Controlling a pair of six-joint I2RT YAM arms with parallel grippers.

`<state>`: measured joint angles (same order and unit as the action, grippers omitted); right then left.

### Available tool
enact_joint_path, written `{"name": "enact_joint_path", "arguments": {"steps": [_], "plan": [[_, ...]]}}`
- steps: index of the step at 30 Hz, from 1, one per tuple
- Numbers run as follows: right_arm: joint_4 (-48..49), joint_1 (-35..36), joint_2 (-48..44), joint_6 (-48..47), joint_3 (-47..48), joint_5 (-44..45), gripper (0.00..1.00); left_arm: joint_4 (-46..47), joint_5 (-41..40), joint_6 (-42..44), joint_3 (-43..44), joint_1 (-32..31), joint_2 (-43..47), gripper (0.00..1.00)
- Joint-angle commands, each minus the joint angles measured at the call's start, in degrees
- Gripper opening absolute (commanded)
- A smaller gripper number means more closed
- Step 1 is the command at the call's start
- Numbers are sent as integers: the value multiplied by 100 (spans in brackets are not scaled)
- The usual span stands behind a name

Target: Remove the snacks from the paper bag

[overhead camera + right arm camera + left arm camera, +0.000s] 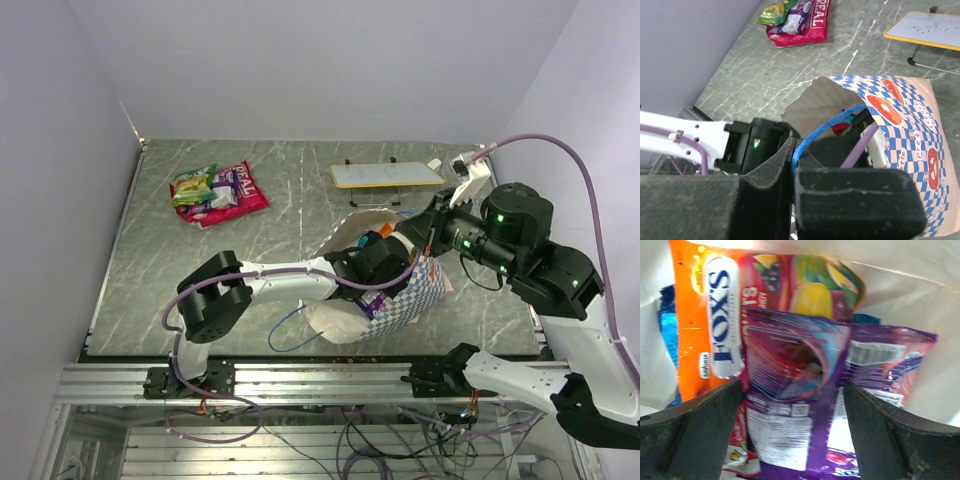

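Note:
The paper bag (pixel 425 292), blue-and-white checkered, lies on its side mid-table with its mouth toward the left. My left gripper (pixel 795 432) reaches inside it, jaws wide open. A purple snack packet (pixel 790 390) lies between and beyond the fingers (pixel 695 430). An orange packet (pixel 700 330), a red-yellow one (pixel 800 290) and a second purple one (pixel 885 360) are packed around it. My right gripper (pixel 796 160) is shut on the bag's blue cord handle (pixel 827 127), holding the mouth up. Three snacks (pixel 215 190) lie on the table at the far left.
A small cream board (pixel 387 176) on black feet stands behind the bag. The bag's other blue cord (pixel 290 335) loops onto the table near the front edge. The left arm (pixel 280 285) stretches across the table's middle into the bag.

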<state>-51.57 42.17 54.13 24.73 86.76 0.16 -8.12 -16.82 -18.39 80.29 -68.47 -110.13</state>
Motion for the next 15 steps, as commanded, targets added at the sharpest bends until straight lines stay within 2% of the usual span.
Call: {"name": "enact_joint_path", "arguments": {"steps": [1, 7, 10, 13, 15], "plan": [[62, 33, -190, 134, 24, -75, 0, 67, 185, 138, -23, 342, -33, 92], [-40, 29, -173, 49, 105, -65, 0, -39, 397, 106, 208, 325, -335, 92], [67, 31, -177, 3, 37, -14, 0, -102, 774, 164, 351, 310, -551, 91], [92, 29, -76, -38, 83, -90, 0, -83, 1132, -60, 330, 250, -577, 87], [27, 30, -7, -63, 136, -119, 0, 49, 1196, -113, 177, 201, -513, 80]]}}
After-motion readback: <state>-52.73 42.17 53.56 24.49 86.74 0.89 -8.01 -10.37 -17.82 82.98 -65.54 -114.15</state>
